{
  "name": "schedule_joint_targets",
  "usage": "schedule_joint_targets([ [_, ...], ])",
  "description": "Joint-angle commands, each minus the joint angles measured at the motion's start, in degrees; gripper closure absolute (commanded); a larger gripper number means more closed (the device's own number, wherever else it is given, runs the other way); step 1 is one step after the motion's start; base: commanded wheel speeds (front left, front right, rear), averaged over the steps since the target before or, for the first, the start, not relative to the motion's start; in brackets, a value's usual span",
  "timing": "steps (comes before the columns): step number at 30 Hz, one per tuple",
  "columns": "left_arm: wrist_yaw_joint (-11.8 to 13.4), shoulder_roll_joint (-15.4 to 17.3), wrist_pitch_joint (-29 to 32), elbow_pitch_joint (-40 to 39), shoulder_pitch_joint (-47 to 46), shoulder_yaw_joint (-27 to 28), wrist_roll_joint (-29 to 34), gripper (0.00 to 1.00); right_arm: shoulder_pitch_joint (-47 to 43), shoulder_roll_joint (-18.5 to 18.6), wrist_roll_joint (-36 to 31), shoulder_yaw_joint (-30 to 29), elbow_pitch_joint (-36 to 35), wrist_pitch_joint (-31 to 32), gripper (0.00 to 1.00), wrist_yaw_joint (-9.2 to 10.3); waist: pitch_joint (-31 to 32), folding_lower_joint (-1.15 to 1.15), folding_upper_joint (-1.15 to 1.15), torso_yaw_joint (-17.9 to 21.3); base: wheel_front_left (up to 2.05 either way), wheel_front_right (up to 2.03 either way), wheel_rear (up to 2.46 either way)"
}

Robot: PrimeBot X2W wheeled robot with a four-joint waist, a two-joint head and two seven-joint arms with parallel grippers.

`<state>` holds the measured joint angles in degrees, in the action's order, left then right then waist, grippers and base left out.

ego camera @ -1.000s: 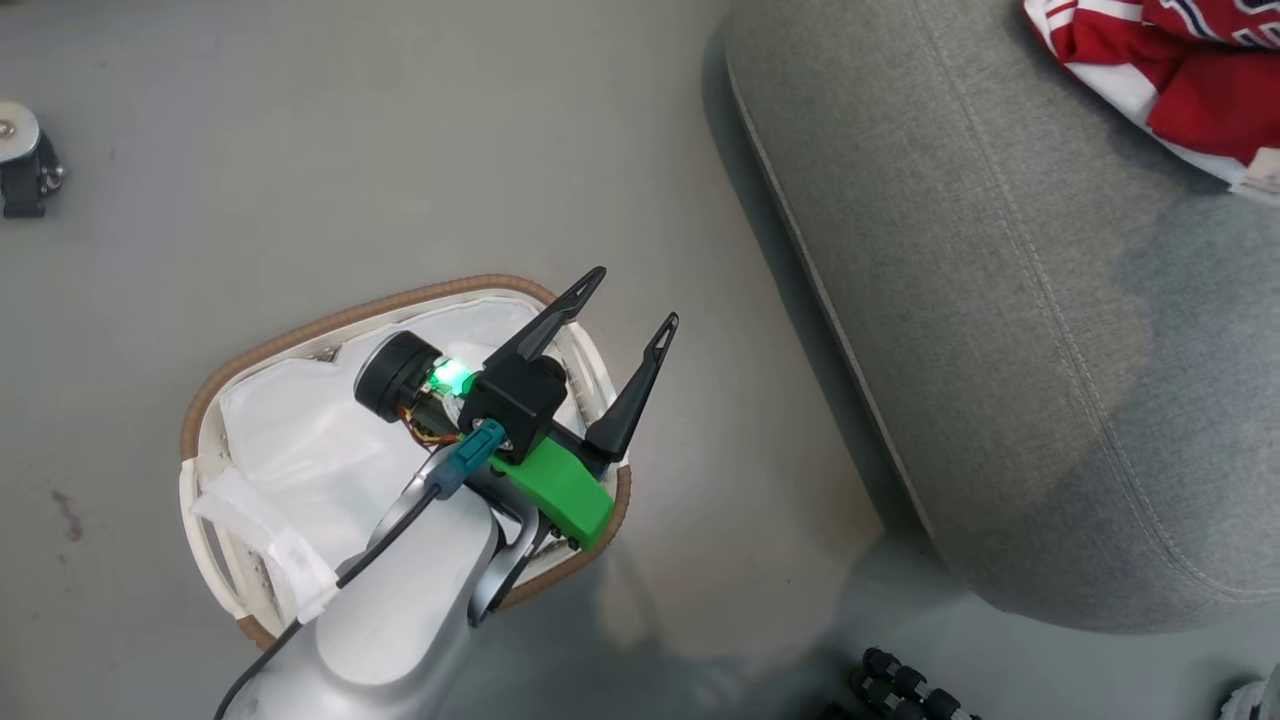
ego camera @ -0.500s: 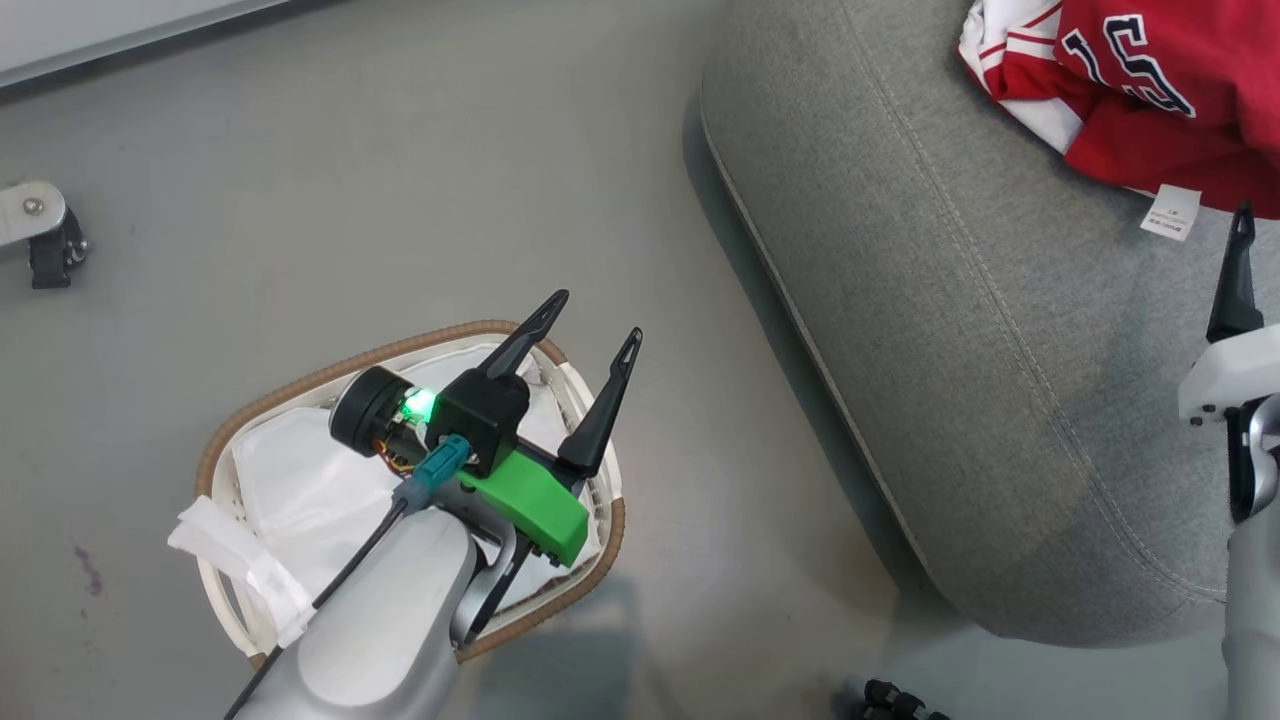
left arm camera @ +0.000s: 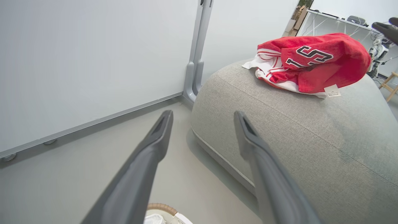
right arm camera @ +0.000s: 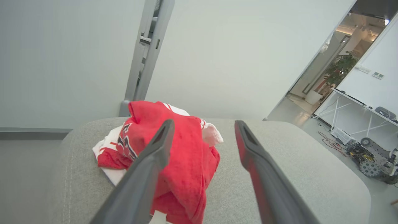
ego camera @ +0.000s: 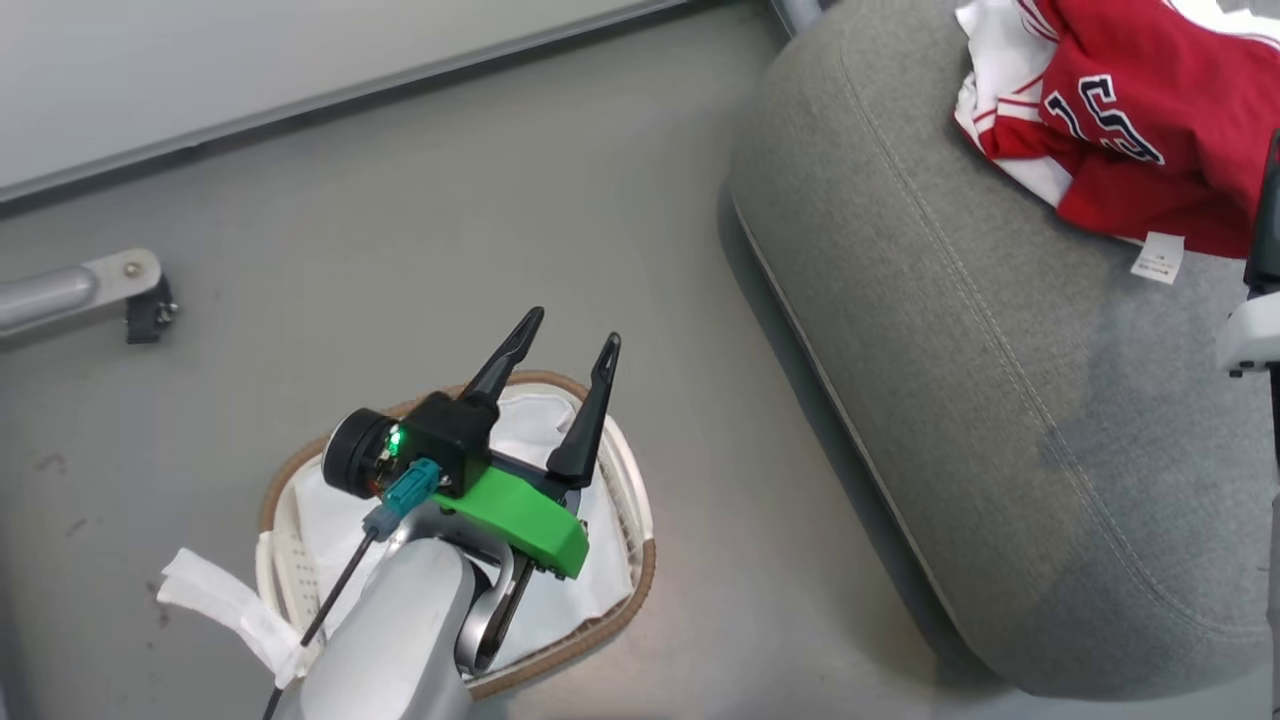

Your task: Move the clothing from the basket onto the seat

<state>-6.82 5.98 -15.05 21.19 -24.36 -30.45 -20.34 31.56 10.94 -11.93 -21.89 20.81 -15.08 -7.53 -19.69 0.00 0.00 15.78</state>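
The clothing [ego camera: 1130, 120], red jerseys with white trim and dark numerals, lies heaped on the far part of the grey seat [ego camera: 1000, 400]. My left gripper [ego camera: 570, 333] hangs open and empty above the basket [ego camera: 600, 640], whose white liner shows inside. In the left wrist view the left gripper [left arm camera: 202, 115] points at the seat [left arm camera: 295, 130] and the clothing [left arm camera: 320, 62], with the basket rim [left arm camera: 158, 207] below. My right gripper [right arm camera: 203, 124] stands open just short of the clothing [right arm camera: 183, 149], holding nothing. One of its dark fingers [ego camera: 1268, 220] shows at the head view's right edge.
A white wall panel with a metal post [left arm camera: 196, 62] stands behind the seat. Its caster foot [ego camera: 120, 290] sits on the floor left of the basket. Past the seat's right side are a doorway, a table and a wheeled machine [right arm camera: 370, 155].
The head camera has shifted. My right gripper has opened and come into the head view beside the clothing on the seat. The left gripper stays open over the basket.
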Motion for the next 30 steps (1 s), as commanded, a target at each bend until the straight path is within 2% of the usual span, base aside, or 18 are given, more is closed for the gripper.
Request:
schedule_joint_targets([
  [1, -0.11, -0.44, -0.18, -0.40, 1.39, 1.26, 0.26, 0.00, 0.64, 0.63, 0.00, 0.83, -0.31, -0.13, 0.00, 0.08, 3.89, 0.00, 0.00, -3.50, 0.00, 0.00, 0.00],
  [7, -0.14, -1.86, -0.12, -1.45, 4.84, 6.52, 0.47, 0.00, 1.89, 0.63, 0.53, 4.18, 1.18, -0.13, 0.00, 0.08, 8.30, 0.00, 0.00, -8.10, 0.00, 0.00, 0.00],
  [13, 0.85, -2.55, -0.11, -2.76, 9.37, 13.91, 1.01, 0.00, 0.97, -3.01, 1.82, 7.46, 2.91, -0.13, 0.00, 0.08, 11.07, 0.00, 0.00, -12.58, 0.00, 0.00, 0.00],
  [21, 2.19, -2.97, -0.11, -4.58, 15.11, 23.65, 2.16, 0.00, -4.74, -7.18, 5.40, 13.37, 3.16, -0.13, 0.00, 0.08, 12.97, 0.00, 0.00, -17.53, 0.00, 0.00, 0.00],
  [30, 2.79, -3.08, -0.11, -4.83, 20.97, 27.41, 1.96, 0.00, -13.93, -7.81, 14.28, 18.32, 2.56, -0.13, 0.00, 0.08, 15.20, 0.00, 0.00, -20.18, 0.00, 0.00, 0.00],
])
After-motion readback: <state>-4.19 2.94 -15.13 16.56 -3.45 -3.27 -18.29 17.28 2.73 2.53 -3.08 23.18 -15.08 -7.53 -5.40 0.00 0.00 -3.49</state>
